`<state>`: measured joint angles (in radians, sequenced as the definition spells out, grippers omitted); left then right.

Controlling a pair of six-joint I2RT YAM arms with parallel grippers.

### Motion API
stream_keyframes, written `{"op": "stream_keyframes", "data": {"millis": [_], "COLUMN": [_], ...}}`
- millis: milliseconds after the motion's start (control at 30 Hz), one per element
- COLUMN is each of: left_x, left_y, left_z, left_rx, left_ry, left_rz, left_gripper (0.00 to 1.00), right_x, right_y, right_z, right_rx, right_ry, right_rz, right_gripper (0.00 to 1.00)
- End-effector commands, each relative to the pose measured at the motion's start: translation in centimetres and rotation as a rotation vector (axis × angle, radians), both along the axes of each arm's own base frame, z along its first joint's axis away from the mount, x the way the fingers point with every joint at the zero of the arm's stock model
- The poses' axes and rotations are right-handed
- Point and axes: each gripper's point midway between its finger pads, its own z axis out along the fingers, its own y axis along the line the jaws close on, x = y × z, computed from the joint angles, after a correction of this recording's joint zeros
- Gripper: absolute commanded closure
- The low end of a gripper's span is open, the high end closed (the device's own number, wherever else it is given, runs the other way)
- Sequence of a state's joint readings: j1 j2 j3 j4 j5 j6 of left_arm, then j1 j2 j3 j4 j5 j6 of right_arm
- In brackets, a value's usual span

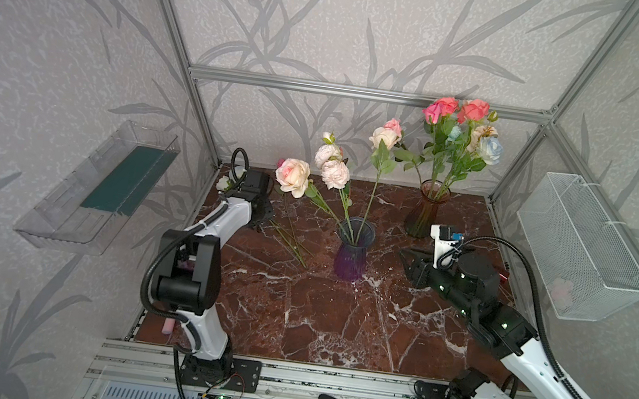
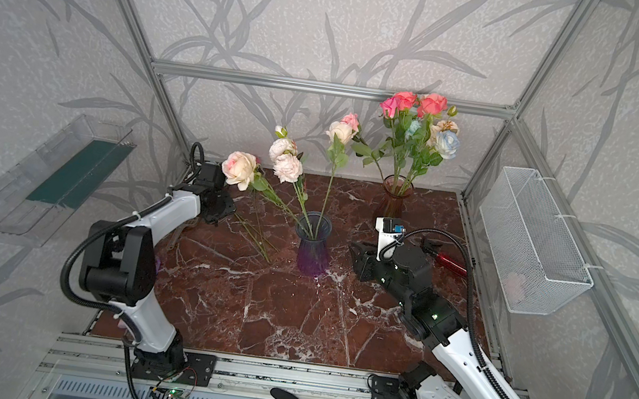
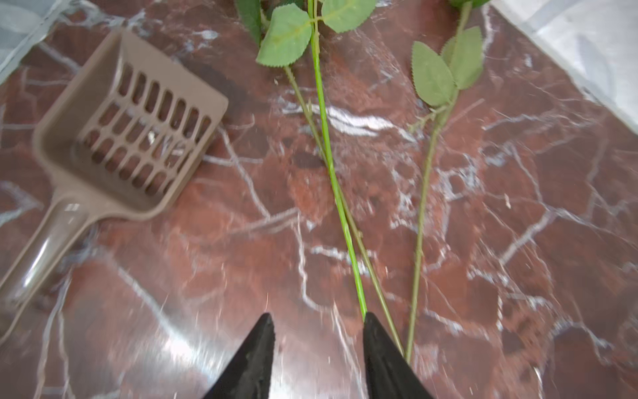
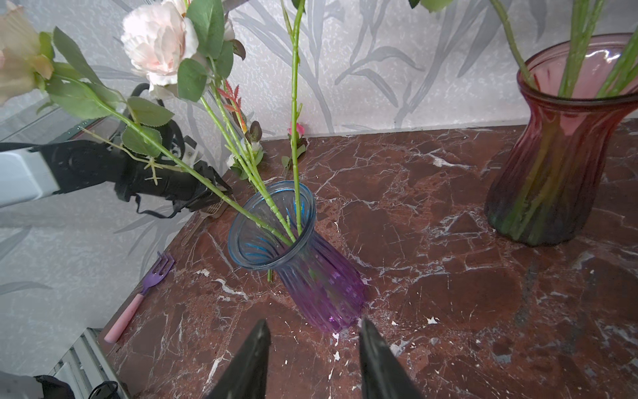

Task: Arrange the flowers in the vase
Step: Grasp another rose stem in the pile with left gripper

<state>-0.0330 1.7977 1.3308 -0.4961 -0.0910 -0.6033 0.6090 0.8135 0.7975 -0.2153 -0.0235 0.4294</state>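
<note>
The flowers split between two vases and the counter.
In both top views, cream and pale-pink roses stand in the purple vase mid-counter; coral, pink, cream and pale-blue ones fill the red vase near the far right corner. Left wrist view: three loose stems, heads out of view; the left gripper has jaws apart, empty. Right wrist view: four thin stems in the purple vase; the right gripper has jaws apart, empty.
</note>
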Motion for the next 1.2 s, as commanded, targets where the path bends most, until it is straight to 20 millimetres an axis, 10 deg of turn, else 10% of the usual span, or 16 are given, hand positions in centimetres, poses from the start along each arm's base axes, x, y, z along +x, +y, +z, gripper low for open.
{"op": "stream_keyframes", "data": {"millis": [0, 267, 1167], "left_x": [0.3, 2.2, 4.5], "left_y": [0.1, -0.1, -0.5], "left_z": [-2.1, -5.7, -8.3], "left_rx": [0.032, -0.011, -0.069], "left_ry": [0.130, 0.175, 0.178], "left_rz": [-0.046, -0.065, -0.073], "left_gripper": [0.60, 0.61, 0.82], "right_x": [-0.2, 0.3, 1.0], "right_y": [-0.1, -0.1, -0.1], "right_z": [0.3, -0.3, -1.0], "right_rx": [0.029, 0.031, 0.038], "right_ry": [-0.005, 0.016, 0.045], "right_rz": [0.005, 0.006, 0.005], "right_gripper": [0.57, 0.57, 0.57]}}
